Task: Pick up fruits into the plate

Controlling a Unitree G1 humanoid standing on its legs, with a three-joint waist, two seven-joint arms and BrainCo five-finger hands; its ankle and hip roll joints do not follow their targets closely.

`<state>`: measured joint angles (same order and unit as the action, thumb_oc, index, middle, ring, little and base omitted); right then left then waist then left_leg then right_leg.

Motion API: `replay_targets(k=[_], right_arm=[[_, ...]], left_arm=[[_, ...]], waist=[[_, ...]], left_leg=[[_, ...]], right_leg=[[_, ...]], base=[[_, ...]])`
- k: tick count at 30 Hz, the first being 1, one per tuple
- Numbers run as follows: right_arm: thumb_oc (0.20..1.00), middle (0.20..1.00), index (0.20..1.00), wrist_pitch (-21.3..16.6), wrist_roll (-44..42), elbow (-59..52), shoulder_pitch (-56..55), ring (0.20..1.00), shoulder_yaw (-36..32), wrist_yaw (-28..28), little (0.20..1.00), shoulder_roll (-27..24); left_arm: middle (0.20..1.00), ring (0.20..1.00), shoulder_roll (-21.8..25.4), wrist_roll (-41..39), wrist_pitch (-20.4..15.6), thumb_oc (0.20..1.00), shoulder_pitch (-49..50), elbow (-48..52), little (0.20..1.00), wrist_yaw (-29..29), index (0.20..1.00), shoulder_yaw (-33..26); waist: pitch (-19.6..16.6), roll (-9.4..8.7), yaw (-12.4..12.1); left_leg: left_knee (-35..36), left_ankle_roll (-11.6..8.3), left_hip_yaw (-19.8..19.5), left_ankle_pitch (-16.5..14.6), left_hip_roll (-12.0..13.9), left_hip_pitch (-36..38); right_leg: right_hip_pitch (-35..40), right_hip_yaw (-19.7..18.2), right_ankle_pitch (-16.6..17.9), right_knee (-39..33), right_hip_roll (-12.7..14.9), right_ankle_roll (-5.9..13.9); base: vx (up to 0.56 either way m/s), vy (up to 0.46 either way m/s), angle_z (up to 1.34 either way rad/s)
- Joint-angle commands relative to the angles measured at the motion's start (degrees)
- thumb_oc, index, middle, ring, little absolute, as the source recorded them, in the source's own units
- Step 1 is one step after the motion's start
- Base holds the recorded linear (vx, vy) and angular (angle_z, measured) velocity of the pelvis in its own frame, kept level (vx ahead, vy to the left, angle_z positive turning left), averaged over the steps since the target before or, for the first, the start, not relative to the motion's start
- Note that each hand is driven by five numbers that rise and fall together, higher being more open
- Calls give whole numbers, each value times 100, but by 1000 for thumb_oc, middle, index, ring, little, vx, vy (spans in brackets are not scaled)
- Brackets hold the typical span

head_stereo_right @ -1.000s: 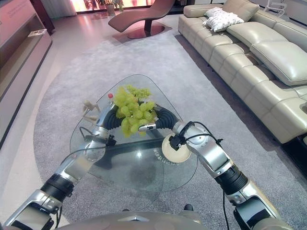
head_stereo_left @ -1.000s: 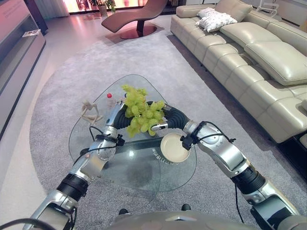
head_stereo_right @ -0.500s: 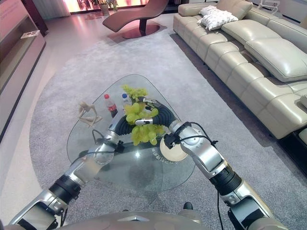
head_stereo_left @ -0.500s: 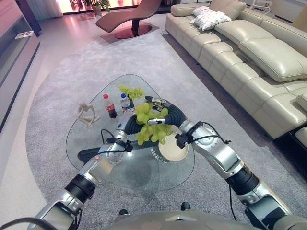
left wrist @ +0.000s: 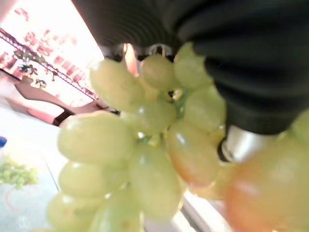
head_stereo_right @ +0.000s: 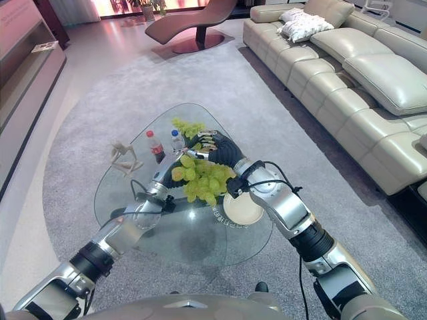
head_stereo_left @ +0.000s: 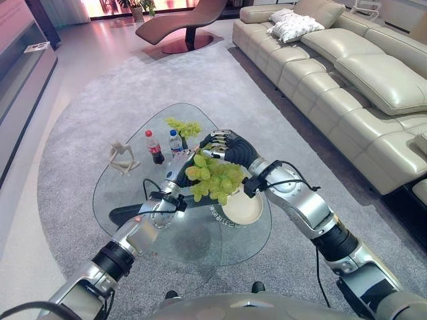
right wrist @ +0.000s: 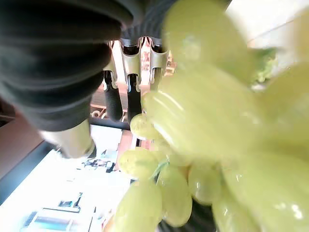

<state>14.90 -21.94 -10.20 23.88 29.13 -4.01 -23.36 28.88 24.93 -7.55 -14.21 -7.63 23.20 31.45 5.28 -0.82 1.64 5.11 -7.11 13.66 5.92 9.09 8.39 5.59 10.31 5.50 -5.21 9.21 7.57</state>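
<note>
Grapes (head_stereo_left: 215,179) cupped between both hands above the tabletop (head_stereo_left: 173,230), just left of the plate (head_stereo_left: 243,208). Left hand (head_stereo_left: 179,175) under the bunch, fingers hidden, grip unclear. Right hand (head_stereo_left: 225,147) curled over the top. Best carried right, then lowered gently onto the plate.

Evenly bright indoors, pink-orange light pouring from the lit far wall (head_stereo_left: 133,5), blown out pinkish-white; soft glints on the glass table (head_stereo_left: 193,233); faint shadows on the rug (head_stereo_left: 87,133); close up, grapes (left wrist: 145,150) blurred and out of focus, backgrounds overexposed; slight bending at the edges.
</note>
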Motion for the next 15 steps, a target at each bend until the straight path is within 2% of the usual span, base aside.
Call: replay_targets(k=[1, 8, 15], right_arm=[[1000, 1000, 1000, -162, -38, -244, 277, 1000, 16, -37, 1000, 165], [1000, 1000, 1000, -180, 229, -369, 145, 1000, -195, -126, 1000, 40], [1000, 1000, 1000, -315, 392, -476, 101, 1000, -357, 32, 1000, 4]], left_arm=[[200, 200, 62, -32, -242, 200, -910, 142, 200, 676, 200, -376], [200, 200, 147, -123, -109, 200, -797, 364, 200, 812, 200, -940], [200, 200, 156, -231, 29, 200, -824, 466, 200, 909, 200, -1170]], waist=[[-45, -149, -45], [-58, -119, -66], [-84, -89, -36]], left_leg=[[-123, 107, -123, -625, 32, -7], [-140, 104, -207, -561, 28, -59], [-137, 102, -242, -564, 28, -55]], right_leg=[[198, 285, -451, 272, 195, 200], [179, 270, -434, 300, 183, 151], [180, 241, -461, 319, 161, 134]], base=[[0, 0, 0], [0, 4, 2], [17, 7, 6]])
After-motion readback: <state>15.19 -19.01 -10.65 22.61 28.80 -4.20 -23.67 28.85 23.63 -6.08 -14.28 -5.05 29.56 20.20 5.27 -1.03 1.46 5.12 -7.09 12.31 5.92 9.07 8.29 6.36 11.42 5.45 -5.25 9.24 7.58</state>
